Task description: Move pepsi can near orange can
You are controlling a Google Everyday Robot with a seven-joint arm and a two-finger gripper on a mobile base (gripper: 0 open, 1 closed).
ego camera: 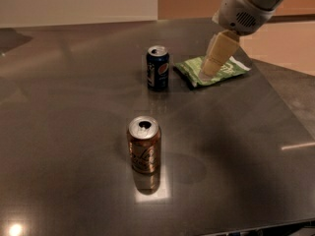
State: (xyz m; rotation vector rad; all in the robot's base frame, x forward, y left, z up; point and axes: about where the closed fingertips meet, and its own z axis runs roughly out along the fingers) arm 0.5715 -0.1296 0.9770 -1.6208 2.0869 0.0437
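Observation:
The pepsi can [158, 68] is dark navy blue with a round logo and a silver top. It stands upright toward the back of the dark table [74, 132]. The orange can [144, 145] is coppery with pale script and an open silver top. It stands upright nearer the front, well apart from the pepsi can. My gripper [210, 73] hangs from the white arm at the upper right. It is above the green bag, to the right of the pepsi can, and holds nothing that I can see.
A green snack bag [212, 71] lies flat right of the pepsi can, partly under the gripper. The table's right edge [295, 117] runs diagonally, with lighter floor beyond it. A bright light reflection [152, 188] sits on the table below the orange can.

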